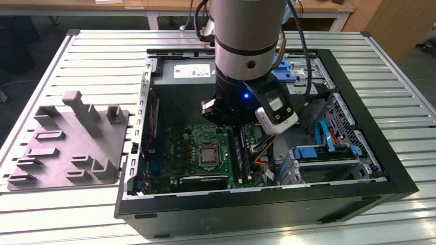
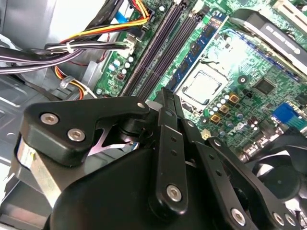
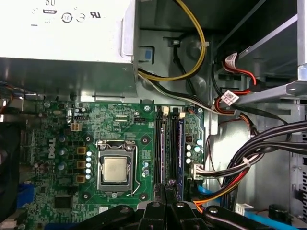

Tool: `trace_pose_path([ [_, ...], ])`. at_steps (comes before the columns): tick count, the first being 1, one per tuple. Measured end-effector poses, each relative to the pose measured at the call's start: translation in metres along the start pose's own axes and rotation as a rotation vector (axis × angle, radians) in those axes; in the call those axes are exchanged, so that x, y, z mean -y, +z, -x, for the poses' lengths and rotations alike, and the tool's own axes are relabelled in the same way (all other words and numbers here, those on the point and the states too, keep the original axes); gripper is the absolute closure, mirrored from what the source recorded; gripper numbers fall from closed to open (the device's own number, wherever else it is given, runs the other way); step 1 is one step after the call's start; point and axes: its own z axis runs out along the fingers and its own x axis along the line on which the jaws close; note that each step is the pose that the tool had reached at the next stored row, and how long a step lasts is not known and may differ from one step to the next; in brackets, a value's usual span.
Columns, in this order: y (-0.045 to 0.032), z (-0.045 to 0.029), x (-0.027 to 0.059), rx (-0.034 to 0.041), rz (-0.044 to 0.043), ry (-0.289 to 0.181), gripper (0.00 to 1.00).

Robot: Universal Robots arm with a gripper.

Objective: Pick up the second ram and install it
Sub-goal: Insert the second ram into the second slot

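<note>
Second ram [image 1: 239, 149], long thin dark board, upright on motherboard [image 1: 187, 148]

Ribbed pale metal surface [image 1: 102, 51]; matt grey plastic fixture [image 1: 68, 140]; glossy green motherboard [image 3: 120, 120] with dull silver metal CPU lid [image 3: 115, 168].

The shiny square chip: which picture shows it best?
The first wrist view: the chip faces the camera flat-on, its whole frame clear. The second wrist view shows it tilted. The exterior view shows it from farther off, inside the case.
</note>
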Motion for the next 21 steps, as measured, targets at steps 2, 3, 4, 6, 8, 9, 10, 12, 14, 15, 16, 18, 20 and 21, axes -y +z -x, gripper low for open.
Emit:
trace_pose_path([
  [2,0.0013,0.0015,0.0001,0.0000,-0.0001,0.000,0.89],
  [3,0.0019,0.0021,0.0001,0.0000,-0.0001,0.000,0.89],
  [4,0.0024,0.0028,0.0002,-0.0001,-0.0002,0.000,0.89],
  [6,0.0033,0.0049,0.0002,0.0000,-0.0002,0.000,0.89],
  [8,0.0041,0.0072,0.0003,0.0000,-0.0001,0.000,0.89],
  [9,0.0042,0.0076,0.0004,-0.0001,-0.0002,0.000,0.89],
  [10,0.0042,0.0076,0.0004,-0.0001,-0.0003,0.000,0.89],
  [12,0.0044,0.0077,0.0003,0.0000,-0.0001,0.000,0.89],
  [14,0.0062,0.0077,0.0004,0.0001,0.0003,0.000,0.89],
  [15,0.0075,0.0076,0.0005,0.0001,0.0001,0.000,0.89],
  [16,0.0087,0.0075,0.0006,0.0000,-0.0001,0.000,0.89],
  [18,0.0108,0.0074,0.0007,0.0001,0.0001,0.000,0.89],
  [20,0.0116,0.0073,0.0007,-0.0001,-0.0003,0.000,0.89],
  [21,0.0122,0.0074,0.0007,0.0000,-0.0001,0.000,0.89],
])
